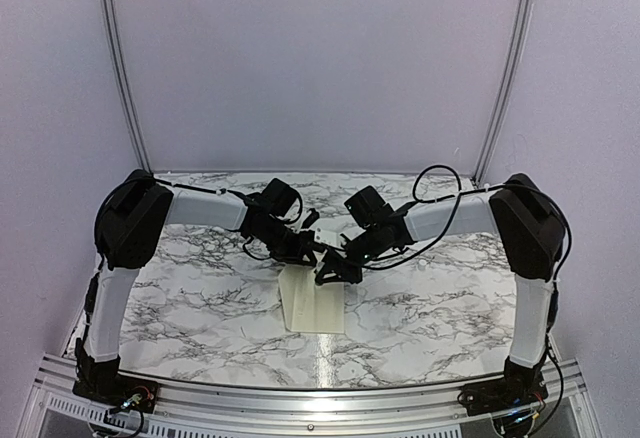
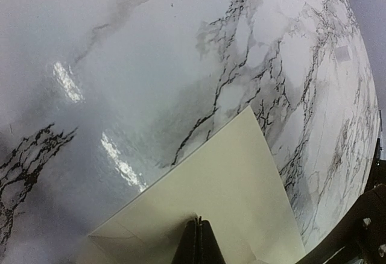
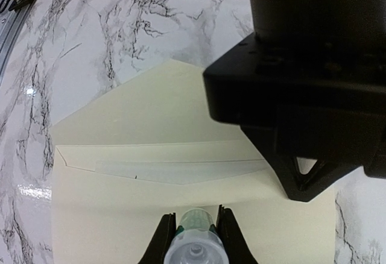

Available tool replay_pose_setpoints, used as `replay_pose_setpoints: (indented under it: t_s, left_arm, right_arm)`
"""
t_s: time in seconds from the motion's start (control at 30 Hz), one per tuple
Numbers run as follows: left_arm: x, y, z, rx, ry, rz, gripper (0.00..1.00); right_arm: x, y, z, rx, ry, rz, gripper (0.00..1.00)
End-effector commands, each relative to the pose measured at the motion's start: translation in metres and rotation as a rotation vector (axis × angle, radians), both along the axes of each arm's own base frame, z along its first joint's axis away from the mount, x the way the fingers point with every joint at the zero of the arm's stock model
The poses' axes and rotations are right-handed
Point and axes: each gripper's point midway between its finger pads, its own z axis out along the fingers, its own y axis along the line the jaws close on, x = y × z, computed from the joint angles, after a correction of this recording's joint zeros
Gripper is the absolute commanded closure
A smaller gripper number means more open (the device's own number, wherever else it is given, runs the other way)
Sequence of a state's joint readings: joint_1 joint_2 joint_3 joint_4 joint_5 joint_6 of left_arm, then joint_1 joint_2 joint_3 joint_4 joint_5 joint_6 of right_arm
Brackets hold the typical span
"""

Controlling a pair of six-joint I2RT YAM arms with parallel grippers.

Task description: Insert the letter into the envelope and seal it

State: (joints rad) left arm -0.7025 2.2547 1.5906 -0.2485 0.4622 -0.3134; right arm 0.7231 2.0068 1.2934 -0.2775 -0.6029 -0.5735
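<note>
My right gripper [image 3: 195,219] is clamped on a small glue tube [image 3: 194,247], one finger on each side of its white body and green band; any lettering on it is too blurred for me to read. That wrist view alone shows the envelope [image 3: 151,113] lying flat on the marble table [image 3: 72,53] with its flap turned open, and a whiter strip along the mouth that I cannot confirm is the letter. The black bulk of my left gripper [image 3: 301,95] hangs over the envelope's right part. On the left wrist camera its fingers [image 2: 192,243] are pressed together with only a hairline between them, over the cream paper. I cannot tell whether any paper is pinched. The top view shows only both arms meeting above the envelope [image 1: 315,310] mid-table.
</note>
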Motion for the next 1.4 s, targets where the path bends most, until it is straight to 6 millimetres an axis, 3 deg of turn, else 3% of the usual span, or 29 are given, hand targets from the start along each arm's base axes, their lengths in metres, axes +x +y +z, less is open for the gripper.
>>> replay_pose_setpoints:
  t_s: [0.0, 0.23, 0.5, 0.97, 1.2, 1.37]
  left_arm:
    - [-0.015, 0.013, -0.033, 0.097, 0.074, -0.003, 1.00]
    - [-0.014, 0.017, -0.036, 0.116, 0.082, 0.010, 1.00]
    - [-0.015, 0.018, -0.038, 0.123, 0.087, 0.011, 1.00]
    - [-0.019, 0.016, -0.039, 0.114, 0.101, -0.003, 1.00]
    - [-0.019, 0.016, -0.038, 0.112, 0.099, -0.005, 1.00]
    - [-0.019, 0.016, -0.038, 0.113, 0.097, -0.004, 1.00]
  right_arm:
    - [-0.013, 0.005, -0.008, -0.012, 0.053, 0.053, 1.00]
    - [-0.037, -0.002, -0.017, -0.035, 0.148, 0.149, 1.00]
    - [-0.049, 0.001, -0.017, -0.051, 0.160, 0.184, 1.00]
    - [0.010, 0.007, -0.007, -0.085, -0.068, -0.032, 1.00]
    - [0.011, 0.006, -0.012, -0.099, -0.061, -0.042, 1.00]
    - [-0.009, 0.004, -0.006, -0.079, -0.017, 0.038, 1.00]
